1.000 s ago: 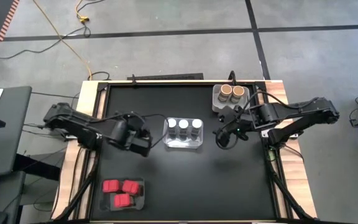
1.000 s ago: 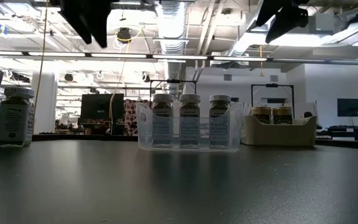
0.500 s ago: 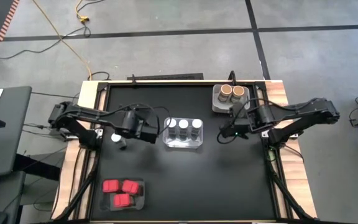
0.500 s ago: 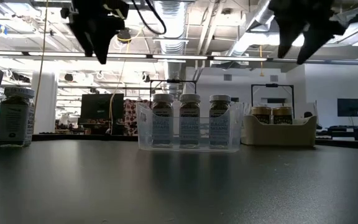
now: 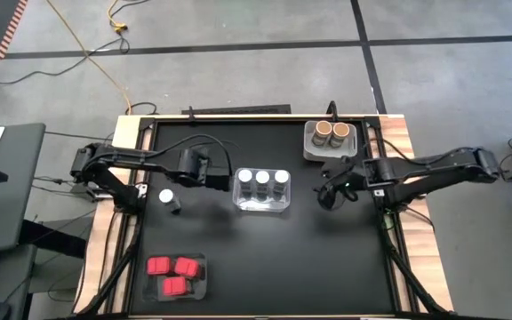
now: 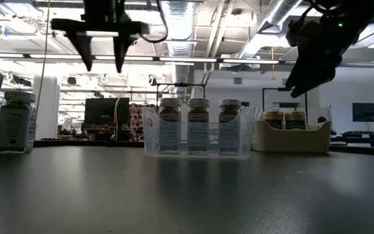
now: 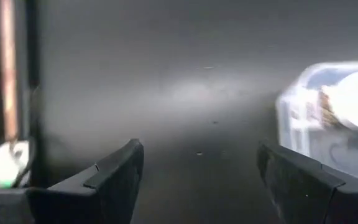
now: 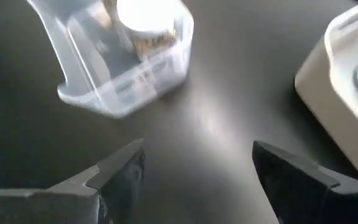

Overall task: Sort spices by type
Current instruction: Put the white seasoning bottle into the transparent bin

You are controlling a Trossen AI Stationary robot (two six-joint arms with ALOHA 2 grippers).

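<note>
- Spices of three kinds are being observed on the black table.
- Three clear jars with white lids are being held upright in a row inside the clear tray at the table's centre.
- A fourth white-lidded jar is being noted standing alone on the table surface, left of the clear tray and well apart from it.
- Two tan-brown jars are being kept side by side in the grey tray at the far right.
- Three red boxes are being kept together in a clear tray at the near left.
- The left gripper is being held above the table just left of the centre tray, fingers spread and holding nothing.
- The right gripper is being held above the table between the centre tray and the grey tray, fingers spread and holding nothing.
</note>
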